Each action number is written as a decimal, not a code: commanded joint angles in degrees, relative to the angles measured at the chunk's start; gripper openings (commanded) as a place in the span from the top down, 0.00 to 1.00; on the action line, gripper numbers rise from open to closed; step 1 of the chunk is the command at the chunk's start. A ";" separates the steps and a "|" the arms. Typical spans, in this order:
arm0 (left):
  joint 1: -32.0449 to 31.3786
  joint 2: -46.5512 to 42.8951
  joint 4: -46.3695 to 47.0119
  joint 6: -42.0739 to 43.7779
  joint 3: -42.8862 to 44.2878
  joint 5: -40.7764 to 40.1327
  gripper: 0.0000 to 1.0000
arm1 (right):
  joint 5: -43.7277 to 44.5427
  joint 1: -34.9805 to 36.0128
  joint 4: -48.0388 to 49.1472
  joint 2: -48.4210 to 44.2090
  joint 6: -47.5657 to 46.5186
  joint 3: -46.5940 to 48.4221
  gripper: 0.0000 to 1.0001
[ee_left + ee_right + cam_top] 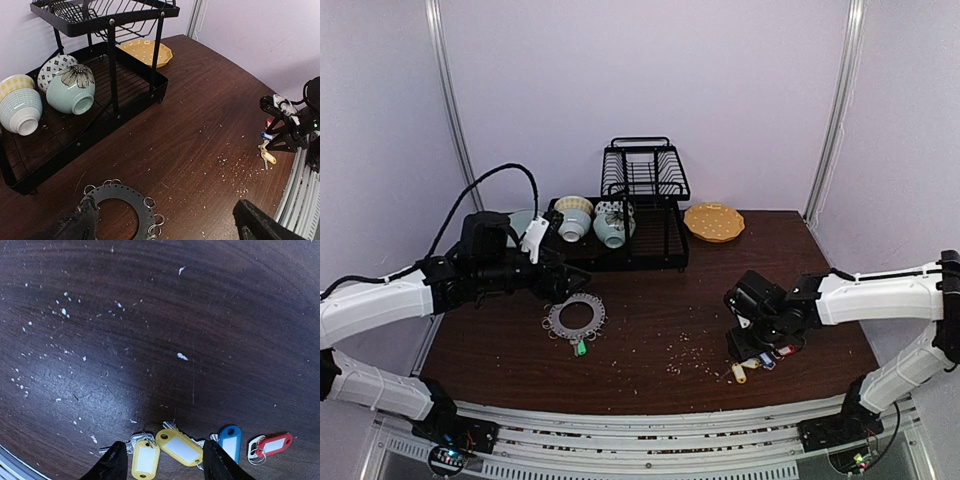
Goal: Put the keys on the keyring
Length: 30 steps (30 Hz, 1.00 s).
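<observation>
Pale lilac walls [620, 70], dark wooden table [650, 330]

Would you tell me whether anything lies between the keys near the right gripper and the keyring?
Nothing visible blocks it: only scattered crumbs lie on the table between the keys and the keyring. The dish rack stands farther back, off that line.

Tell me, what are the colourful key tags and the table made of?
The key tags look like smooth, shiny plastic: bright solid colours with white label windows. The table looks like dark wood or wood-pattern laminate; grain lines run across it.
</observation>
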 commanded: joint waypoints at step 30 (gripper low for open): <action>-0.29 6.96 3.70 5.72 3.41 -1.29 0.02 | -3.66 1.99 -0.01 7.46 0.28 1.78 0.89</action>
